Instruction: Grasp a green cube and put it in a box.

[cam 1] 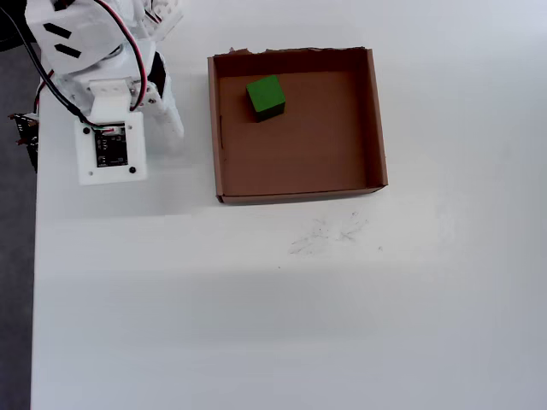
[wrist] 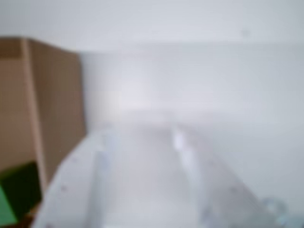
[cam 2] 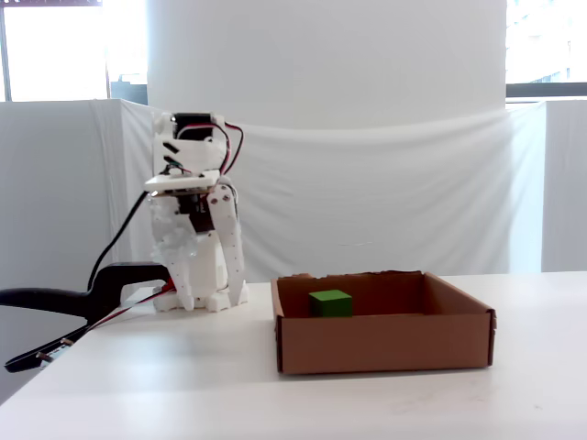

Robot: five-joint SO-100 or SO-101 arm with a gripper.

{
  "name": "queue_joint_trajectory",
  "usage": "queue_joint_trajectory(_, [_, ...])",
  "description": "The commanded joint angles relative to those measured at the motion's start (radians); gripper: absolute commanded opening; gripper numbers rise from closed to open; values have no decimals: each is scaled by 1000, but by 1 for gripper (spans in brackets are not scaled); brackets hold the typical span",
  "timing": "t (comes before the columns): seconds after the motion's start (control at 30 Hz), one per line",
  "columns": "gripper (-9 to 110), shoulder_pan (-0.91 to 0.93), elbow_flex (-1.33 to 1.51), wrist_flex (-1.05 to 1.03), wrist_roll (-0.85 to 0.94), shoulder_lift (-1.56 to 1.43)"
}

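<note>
Likely light and rigid, the small bright-green cube (cam 1: 266,98) suits a flat-sided pinch; your gripper's (cam 2: 231,291) opening you cannot tell.

No text, label, brand, number or sign can be read in any of the views. In the overhead view the circuit board (cam 1: 111,152) on the arm carries small dark marks that may be print, but they are too small to make out. The box (cam 2: 385,344) shows plain cardboard in the fixed view, and the wrist view is blurred.
</note>
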State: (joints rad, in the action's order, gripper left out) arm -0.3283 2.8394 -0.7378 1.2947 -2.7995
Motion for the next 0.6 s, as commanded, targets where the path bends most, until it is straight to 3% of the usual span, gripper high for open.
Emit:
queue_joint_trajectory(0.0, [16,40,35,-25,48,-97])
queue_joint_trajectory(0.27, [15,78,129,-121,87,-229])
queue_joint_trajectory(0.57, [15,104,130,-393,91,-348])
